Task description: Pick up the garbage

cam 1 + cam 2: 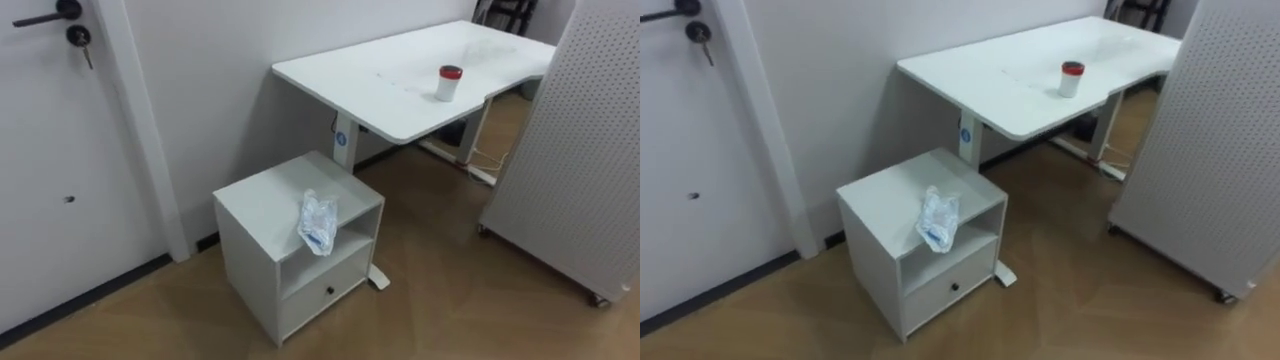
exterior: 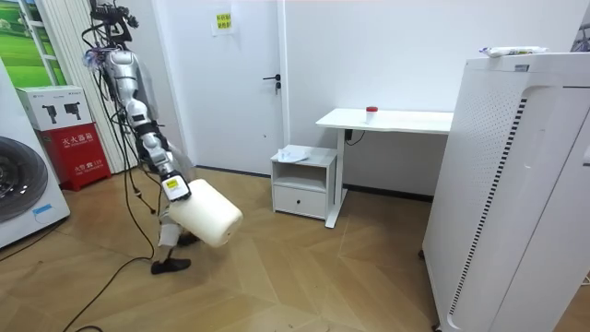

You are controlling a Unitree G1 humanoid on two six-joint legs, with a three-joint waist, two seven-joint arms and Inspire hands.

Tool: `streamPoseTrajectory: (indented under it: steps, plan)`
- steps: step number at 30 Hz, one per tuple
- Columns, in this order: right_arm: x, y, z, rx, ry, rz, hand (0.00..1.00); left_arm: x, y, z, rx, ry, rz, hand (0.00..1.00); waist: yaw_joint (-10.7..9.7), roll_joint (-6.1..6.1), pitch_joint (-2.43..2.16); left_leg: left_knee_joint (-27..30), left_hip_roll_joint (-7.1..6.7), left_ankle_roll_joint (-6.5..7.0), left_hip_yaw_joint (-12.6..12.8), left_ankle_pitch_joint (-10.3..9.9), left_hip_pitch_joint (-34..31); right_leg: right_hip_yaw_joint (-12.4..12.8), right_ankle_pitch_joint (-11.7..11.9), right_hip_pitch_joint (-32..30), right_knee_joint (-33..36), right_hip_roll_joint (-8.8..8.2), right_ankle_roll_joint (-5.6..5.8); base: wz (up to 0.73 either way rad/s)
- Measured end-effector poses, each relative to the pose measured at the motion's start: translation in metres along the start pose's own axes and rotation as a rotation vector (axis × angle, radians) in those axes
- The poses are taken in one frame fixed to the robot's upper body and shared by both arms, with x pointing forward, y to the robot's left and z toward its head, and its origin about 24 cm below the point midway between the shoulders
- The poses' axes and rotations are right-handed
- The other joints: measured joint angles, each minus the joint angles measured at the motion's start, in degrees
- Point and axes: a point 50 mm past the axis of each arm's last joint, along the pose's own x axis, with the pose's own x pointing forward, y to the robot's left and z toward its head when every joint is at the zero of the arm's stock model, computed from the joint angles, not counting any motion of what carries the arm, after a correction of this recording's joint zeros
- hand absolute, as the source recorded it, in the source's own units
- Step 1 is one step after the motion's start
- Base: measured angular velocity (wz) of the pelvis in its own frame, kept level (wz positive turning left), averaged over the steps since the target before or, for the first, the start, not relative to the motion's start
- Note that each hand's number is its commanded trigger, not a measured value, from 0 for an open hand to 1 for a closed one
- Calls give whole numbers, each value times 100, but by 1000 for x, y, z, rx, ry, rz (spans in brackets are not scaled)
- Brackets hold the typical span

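Drooping over cabinet (image 1: 262,200) front edge, crumpled plastic bag (image 1: 318,222), desk (image 1: 380,75) behind

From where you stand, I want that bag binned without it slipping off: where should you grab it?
Pinch the bag by its upper part, lying on the cabinet top, from above; its lower half droops over the front edge and would likely slip.

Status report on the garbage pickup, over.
One hand at white bin, grip unclear. Garbage: crumpled plastic bag on cabinet top, untouched. Nothing blocking it.

Crumpled clear plastic wrapper (image 1: 318,222) draped over white cabinet (image 1: 262,196) front edge.
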Motion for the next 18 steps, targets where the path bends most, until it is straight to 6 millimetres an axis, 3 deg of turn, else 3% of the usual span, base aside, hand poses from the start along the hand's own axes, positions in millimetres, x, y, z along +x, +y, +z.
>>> streamPoseTrajectory:
  steps: [1, 2, 3, 4, 5, 6, 10, 12, 14, 16, 17, 18]
  plan:
    - [0, 0, -1, -8, 4, 0, 100, 0, 0, -3, 0, 7, 1, 0, 33, 1, 0, -224, 7, 15, 18, 211, -34, 14, -56, 46, 22, -32, 24, -37]
    - [0, -1, -1, -31, 8, -3, 100, -1, 0, -8, -2, 18, -2, 0, 75, 3, -11, -447, 1, 45, 24, 602, -17, 88, -164, 107, 58, -82, 90, -34]
    - [0, -2, 0, -44, 7, -7, 100, -1, -1, -7, -5, 14, -3, 0, 76, 21, -50, -425, -44, 162, 81, 851, 8, 158, -256, 132, 51, -125, 194, -33]
    - [0, -2, -2, -43, 11, -9, 100, -1, 0, -6, -11, 8, -1, 0, 74, -9, -75, -380, -44, 196, 163, 869, 6, 186, -261, 139, 39, -164, 265, -28]
    - [0, -2, 1, -44, 2, -12, 100, -1, 1, -3, -26, -8, 1, 0, 69, -87, -72, -266, -111, 314, 232, 896, 3, 247, -282, 177, 15, -224, 354, -31]
    - [0, -3, 3, -44, -8, -20, 100, 0, 1, 0, -29, -24, 1, 0, 77, -103, -58, -34, -139, 453, 296, 846, -41, 290, -331, 251, -33, -296, 419, -28]
    - [0, -3, 8, -58, -32, -30, 100, 2, 5, 20, -35, -90, 11, 0, 71, -179, -74, 632, -211, 537, 500, 168, -140, 256, -412, 421, 44, -598, 566, -16]
    - [0, -6, 10, -66, -37, -45, 100, 3, 10, 41, -51, -154, 24, 0, 71, -224, -76, 764, -344, 619, 631, -127, 26, 231, -384, 185, 996, -903, 648, 0]
    - [0, -8, 19, -65, -63, -60, 100, 3, 17, 58, -72, -208, 47, 0, 46, -230, -72, 902, -366, 675, 721, -363, 120, 205, -114, -196, 1996, -1120, 702, 3]
    - [1, -7, 27, -40, -84, -65, 100, 3, 23, 72, -91, -244, 80, 0, 26, -250, -68, 915, -396, 706, 730, -539, 281, 83, 432, -434, 2680, -1297, 626, 8]
    - [1, -7, 31, -28, -100, -63, 100, 2, 26, 79, -109, -271, 99, 0, 10, -232, -65, 829, -414, 724, 676, -620, 425, 70, 964, -574, 3007, -1331, 565, 11]
    - [1, -6, 33, -10, -111, -61, 100, 1, 28, 85, -104, -292, 114, 0, -14, -130, -69, 652, -435, 751, 609, -643, 594, 72, 1402, -753, 3309, -1353, 481, 8]
